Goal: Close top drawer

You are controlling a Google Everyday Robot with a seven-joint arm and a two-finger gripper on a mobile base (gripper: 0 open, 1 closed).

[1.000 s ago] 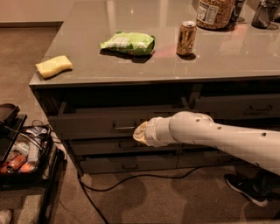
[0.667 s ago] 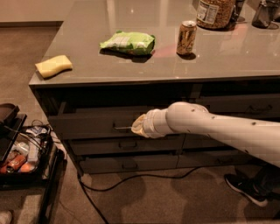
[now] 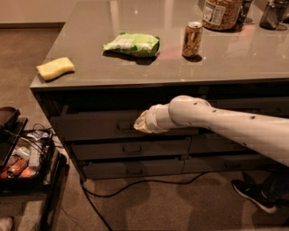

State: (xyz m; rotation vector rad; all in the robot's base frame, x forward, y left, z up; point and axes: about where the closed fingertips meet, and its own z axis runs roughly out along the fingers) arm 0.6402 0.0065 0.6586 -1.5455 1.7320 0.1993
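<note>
The top drawer [image 3: 92,126] is the wide dark front panel just under the grey countertop, and it stands out a little from the cabinet. Its small bar handle [image 3: 123,126] sits at the panel's centre. My gripper [image 3: 140,122] is at the end of the white arm [image 3: 216,124], which reaches in from the right. The gripper is right up against the drawer front, just right of the handle; its tip is in plain view.
Two slimmer drawer fronts [image 3: 131,149] lie below. On the countertop [image 3: 235,58] are a yellow sponge [image 3: 55,68], a green chip bag [image 3: 132,44], a can [image 3: 192,39] and a jar [image 3: 221,13]. A black cart [image 3: 27,158] stands at the left, a cable [image 3: 135,185] on the floor, a shoe [image 3: 253,195] at the right.
The gripper has moved up and slightly left along the drawer front, closer to the handle. The arm's elbow has risen. Items on the countertop have not moved.
</note>
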